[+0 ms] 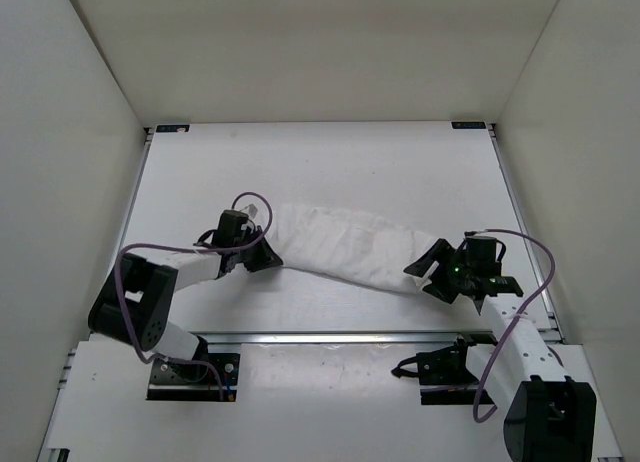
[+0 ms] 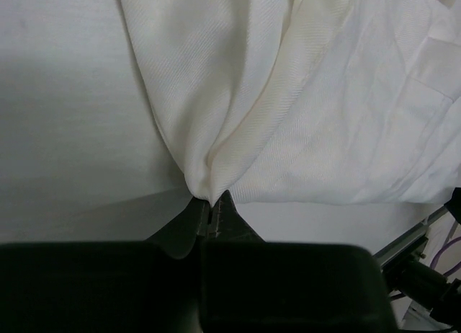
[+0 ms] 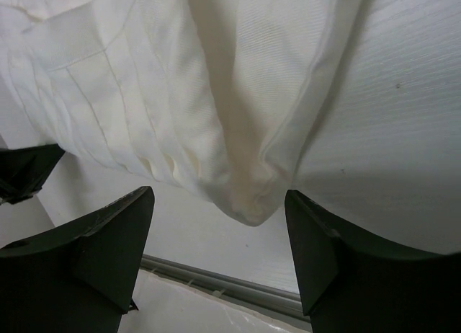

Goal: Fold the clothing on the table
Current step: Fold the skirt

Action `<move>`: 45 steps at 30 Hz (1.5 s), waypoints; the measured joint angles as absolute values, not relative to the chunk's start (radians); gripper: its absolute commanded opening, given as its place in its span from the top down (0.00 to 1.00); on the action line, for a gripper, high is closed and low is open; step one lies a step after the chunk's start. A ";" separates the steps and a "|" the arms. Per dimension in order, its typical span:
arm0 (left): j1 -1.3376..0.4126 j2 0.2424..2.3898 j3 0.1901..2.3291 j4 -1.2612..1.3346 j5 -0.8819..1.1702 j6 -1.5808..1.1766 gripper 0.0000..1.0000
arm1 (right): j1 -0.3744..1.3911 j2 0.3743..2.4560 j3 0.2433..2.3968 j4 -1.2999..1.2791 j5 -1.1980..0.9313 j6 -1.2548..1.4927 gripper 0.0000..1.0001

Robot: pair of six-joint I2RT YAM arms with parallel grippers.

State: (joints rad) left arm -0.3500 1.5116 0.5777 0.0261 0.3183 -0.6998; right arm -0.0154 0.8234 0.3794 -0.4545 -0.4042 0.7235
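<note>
The clothing (image 1: 350, 247) is a white pleated garment bunched into a long band across the middle of the table (image 1: 320, 162). At the band's left end my left gripper (image 1: 265, 257) is shut on it. The left wrist view shows the left gripper (image 2: 211, 203) pinching a gathered corner of the clothing (image 2: 288, 95) between closed tips. My right gripper (image 1: 432, 274) stands open at the band's right end. In the right wrist view the right gripper (image 3: 220, 196) straddles a rounded corner of the clothing (image 3: 180, 73), which lies between the fingers (image 3: 115, 232) without touching them.
A metal rail (image 1: 330, 335) runs along the table's near edge, close behind both grippers; the same rail (image 3: 216, 275) shows below the right gripper. White walls enclose the table on three sides. Purple cables (image 1: 530, 252) loop from both wrists.
</note>
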 measured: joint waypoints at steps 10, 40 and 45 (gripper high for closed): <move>-0.380 1.157 0.356 -0.045 0.264 -0.735 1.00 | 0.000 0.834 0.378 -0.456 -0.367 0.687 0.30; -0.520 1.108 0.248 0.080 0.208 -0.877 1.00 | -0.064 1.072 0.664 -0.499 -0.508 0.442 1.00; -0.553 1.287 0.325 0.192 0.178 -0.908 1.00 | 0.006 1.223 0.932 -0.639 -0.448 0.311 1.00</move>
State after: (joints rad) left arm -0.5526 1.2869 0.3252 0.1921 0.1776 -0.9081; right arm 0.0063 1.2228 0.9318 -0.6392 -0.4484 0.3115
